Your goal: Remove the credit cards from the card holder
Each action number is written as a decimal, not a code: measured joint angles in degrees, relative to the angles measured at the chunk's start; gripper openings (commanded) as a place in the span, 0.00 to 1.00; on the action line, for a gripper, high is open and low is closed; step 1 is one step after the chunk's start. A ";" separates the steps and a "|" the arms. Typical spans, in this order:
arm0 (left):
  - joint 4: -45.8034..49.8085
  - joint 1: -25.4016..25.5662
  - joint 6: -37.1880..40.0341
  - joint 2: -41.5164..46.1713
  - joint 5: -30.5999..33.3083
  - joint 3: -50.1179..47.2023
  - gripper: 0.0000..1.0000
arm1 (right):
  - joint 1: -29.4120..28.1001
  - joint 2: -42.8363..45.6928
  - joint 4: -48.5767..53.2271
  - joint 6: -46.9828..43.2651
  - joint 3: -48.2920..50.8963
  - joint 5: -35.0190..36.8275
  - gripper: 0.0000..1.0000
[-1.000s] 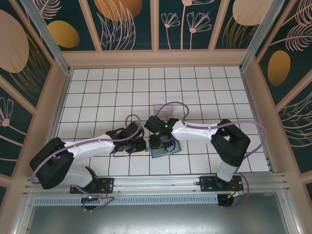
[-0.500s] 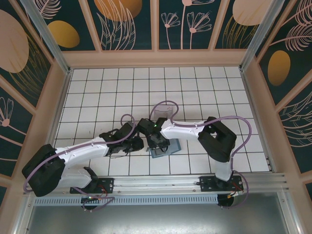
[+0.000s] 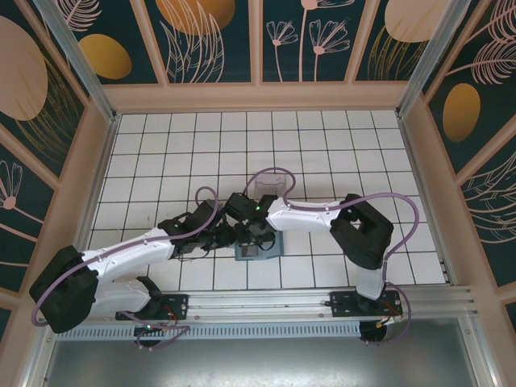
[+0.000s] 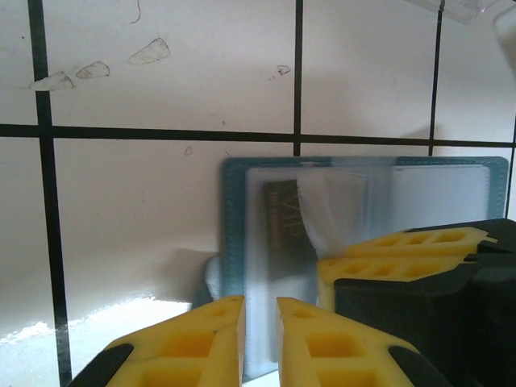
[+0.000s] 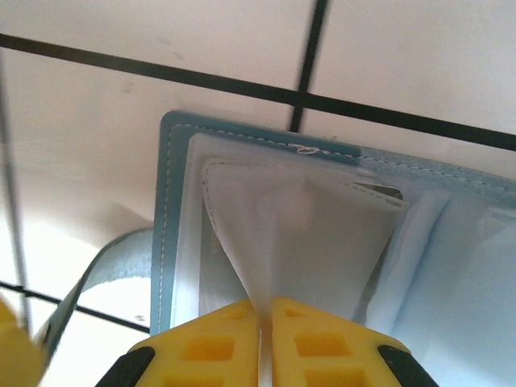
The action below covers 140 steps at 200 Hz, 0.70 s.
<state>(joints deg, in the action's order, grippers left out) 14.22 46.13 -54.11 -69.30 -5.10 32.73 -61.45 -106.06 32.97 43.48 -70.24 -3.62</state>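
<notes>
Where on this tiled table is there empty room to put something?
Free: the tile rows between the clear box and the back wall, plus tiles right of the right arm. Crowded: the near middle, where the left claw and right claw meet at the card holder.

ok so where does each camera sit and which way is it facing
Top: fixed above and behind the bases, facing down at the table; left arm and right arm meet over the holder.
Left wrist: on that arm, facing along the left gripper, part open above the open holder.
Right wrist: on that arm, facing down past the right gripper, shut on the holder's clear pocket.
Shared: both wrist views show the open holder and that pinched pocket.
</notes>
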 measured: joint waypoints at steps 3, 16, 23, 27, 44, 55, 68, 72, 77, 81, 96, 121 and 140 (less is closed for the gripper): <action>0.02 -0.02 0.00 0.00 -0.02 0.00 0.19 | 0.13 0.28 -0.66 0.20 0.31 -0.44 0.11; 0.15 -0.02 0.31 -0.02 -0.39 0.00 0.19 | 1.07 2.01 -3.76 1.03 2.32 -2.19 0.11; 0.17 -0.02 0.55 -0.17 -0.63 0.07 0.18 | 1.68 3.19 -5.44 1.66 3.80 -3.10 0.11; 0.13 -0.02 0.70 -0.33 -0.85 0.09 0.18 | 2.10 3.96 -6.47 2.05 4.81 -3.61 0.11; 0.13 -0.02 1.40 -1.64 -1.99 0.61 0.18 | 3.82 7.26 -11.26 3.39 9.57 -6.14 0.12; -0.31 -0.02 1.66 -2.89 -2.89 0.98 0.18 | 4.90 9.25 -14.16 4.37 12.72 -7.56 0.12; -0.81 0.00 2.01 -4.42 -4.37 1.53 0.17 | 6.12 11.21 -17.62 5.44 16.24 -9.31 0.12; -0.96 0.00 2.12 -4.81 -4.81 1.73 0.17 | 6.49 11.85 -18.75 5.70 17.40 -9.90 0.12; -1.18 0.07 2.23 -5.51 -5.25 2.03 0.17 | 6.91 12.46 -19.91 6.19 18.67 -10.58 0.12; -1.31 0.20 2.40 -6.08 -5.53 2.32 0.18 | 7.21 12.90 -20.85 6.51 19.58 -11.08 0.13; -1.62 0.90 2.86 -8.46 -6.51 3.78 0.17 | 8.24 14.53 -24.39 7.61 23.08 -12.90 0.13; -2.03 1.92 3.45 -12.11 -7.63 6.12 0.16 | 9.07 16.79 -28.28 8.90 27.04 -14.56 0.13; -2.01 2.45 4.00 -14.53 -8.04 7.65 0.16 | 9.29 18.64 -30.58 9.70 29.07 -14.97 0.15</action>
<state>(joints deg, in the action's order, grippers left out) 12.21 48.58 -50.11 -83.83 -13.15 40.38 -52.16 -87.42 2.39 53.19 -41.17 -18.59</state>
